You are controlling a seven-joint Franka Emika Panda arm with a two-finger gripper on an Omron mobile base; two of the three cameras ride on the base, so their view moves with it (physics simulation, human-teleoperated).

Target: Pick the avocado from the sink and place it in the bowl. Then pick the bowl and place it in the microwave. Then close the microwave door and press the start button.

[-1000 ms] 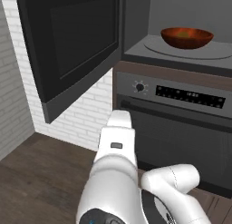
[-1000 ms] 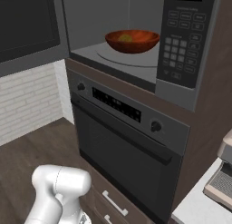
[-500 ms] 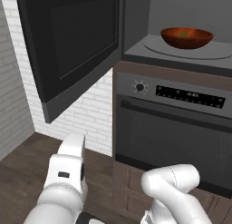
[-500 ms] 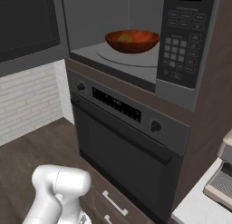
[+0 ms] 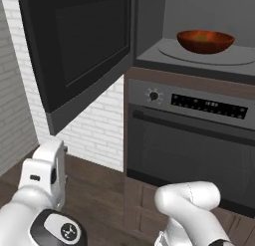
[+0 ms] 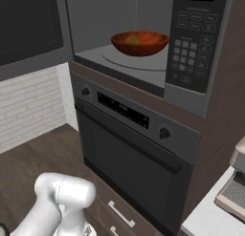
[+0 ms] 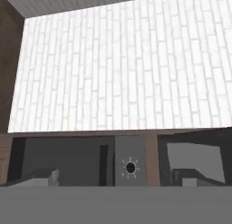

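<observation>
The reddish-brown bowl rests on the round turntable plate inside the microwave, and the yellowish avocado lies in it. From the left base view the bowl shows at the upper right. The microwave door hangs wide open to the left, its grey strip along the bottom. My arm's white wrist is low at the left, under the door's lower edge and far from the bowl. In the hand view my gripper is open, its fingertips wide apart with nothing between them, facing a white brick wall.
The oven, with a knob and display, sits directly under the microwave. The keypad is on the microwave's right side. A coffee machine stands on the counter at the far right. A brick wall lies left of the oven.
My arm has swung down and to the left, from in front of the oven to below the open door. The bowl and the door have stayed where they were.
</observation>
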